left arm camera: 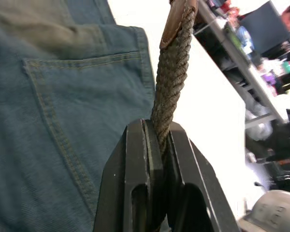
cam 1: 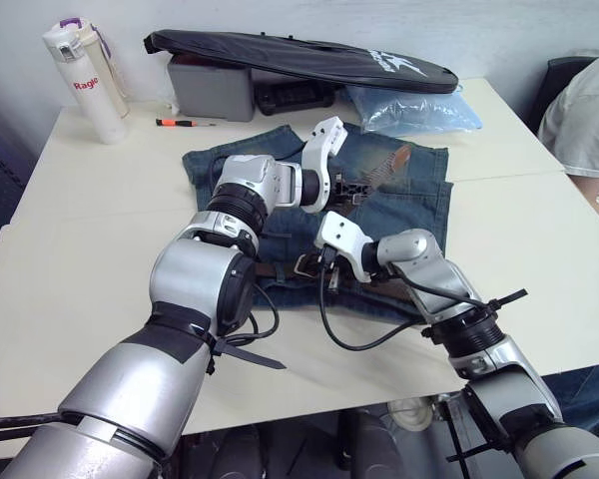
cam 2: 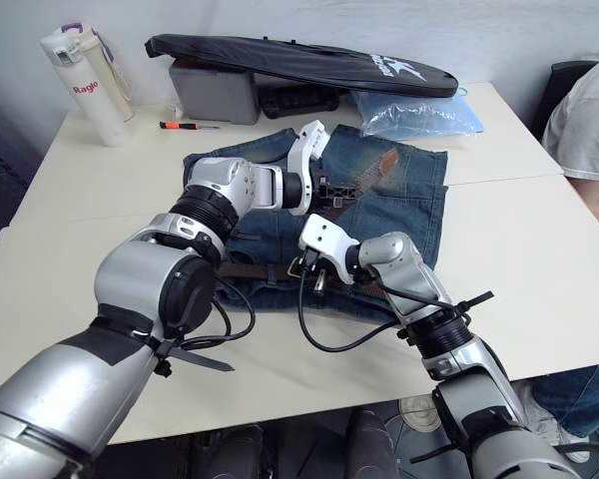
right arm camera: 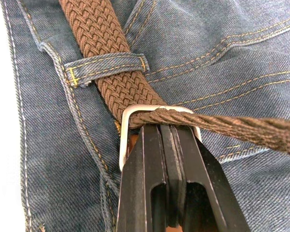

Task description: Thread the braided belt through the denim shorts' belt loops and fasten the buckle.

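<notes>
Right wrist view: right pincer (right arm camera: 170,133) clenched at the rectangular silver buckle (right arm camera: 128,116); dark-brown braided belt (right arm camera: 106,43) passes under a blue denim belt loop (right arm camera: 106,67). Left pincer (left arm camera: 157,145) grips the belt's free end above the faded blue denim shorts (cam 1: 419,195) on the pale worktop (cam 1: 539,249).

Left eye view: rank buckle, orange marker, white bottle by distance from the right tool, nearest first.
1. buckle: at the right tool, on the denim shorts' waistband.
2. orange marker: table's far side, left of the shorts.
3. white bottle: far-left corner.
</notes>
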